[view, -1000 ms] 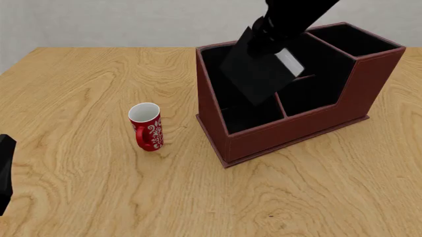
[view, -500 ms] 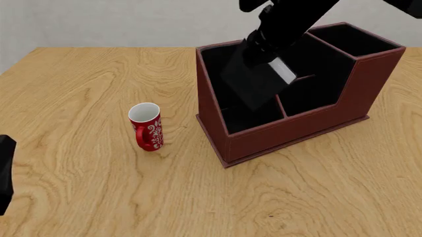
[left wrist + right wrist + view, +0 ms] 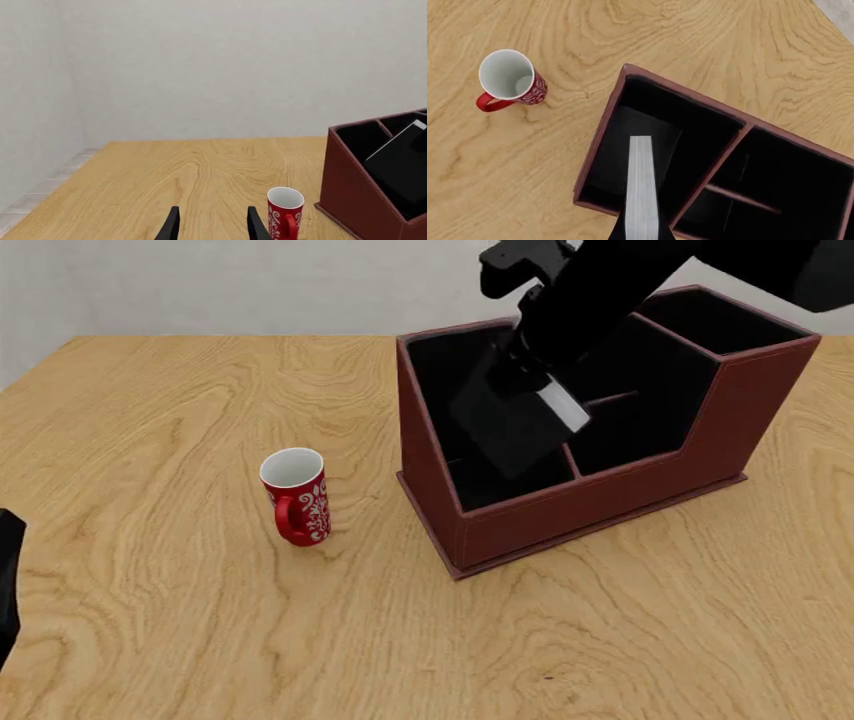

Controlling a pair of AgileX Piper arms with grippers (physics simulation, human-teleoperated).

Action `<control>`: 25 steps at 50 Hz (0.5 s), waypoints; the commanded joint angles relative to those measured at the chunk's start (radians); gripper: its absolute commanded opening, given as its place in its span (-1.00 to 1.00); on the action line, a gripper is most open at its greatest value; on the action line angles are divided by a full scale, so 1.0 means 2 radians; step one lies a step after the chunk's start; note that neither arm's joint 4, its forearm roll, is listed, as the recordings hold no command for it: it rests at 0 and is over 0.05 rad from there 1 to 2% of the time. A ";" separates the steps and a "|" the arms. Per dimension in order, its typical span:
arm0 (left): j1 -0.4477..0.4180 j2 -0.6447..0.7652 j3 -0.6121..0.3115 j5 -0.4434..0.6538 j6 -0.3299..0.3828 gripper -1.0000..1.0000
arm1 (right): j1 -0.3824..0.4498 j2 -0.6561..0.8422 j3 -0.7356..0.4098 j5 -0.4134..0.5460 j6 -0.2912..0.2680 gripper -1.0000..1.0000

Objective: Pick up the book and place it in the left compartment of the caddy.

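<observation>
The dark red-brown caddy (image 3: 587, 515) stands on the right half of the table. My right gripper (image 3: 523, 368) is shut on the top of the black book (image 3: 507, 425), whose white page edges (image 3: 565, 406) face right. The book hangs tilted, its lower part down inside the long left compartment (image 3: 441, 365). In the right wrist view the page edges (image 3: 642, 190) run between my fingers above that compartment (image 3: 644, 125). The left wrist view shows the book (image 3: 400, 162) leaning inside the caddy (image 3: 347, 200). My left gripper (image 3: 213, 227) is open and holds nothing, well left of the caddy.
A red-and-white mug (image 3: 296, 497) stands upright on the table, left of the caddy; the mug (image 3: 510, 80) also shows from above. The left arm (image 3: 8, 575) sits at the table's left edge. A pale wall rises behind the table.
The right gripper has lowered the tilted book a little deeper into the caddy's left compartment. The left arm has shifted slightly left, and the mug has stayed put.
</observation>
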 commanded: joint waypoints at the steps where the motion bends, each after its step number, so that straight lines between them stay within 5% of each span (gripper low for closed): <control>1: 0.001 0.000 0.004 -0.004 0.000 1.00 | -0.010 0.009 0.012 -0.022 0.009 -1.00; 25: 0.004 0.000 -0.005 0.000 -0.003 1.00 | 0.002 0.021 0.058 -0.074 0.028 -1.00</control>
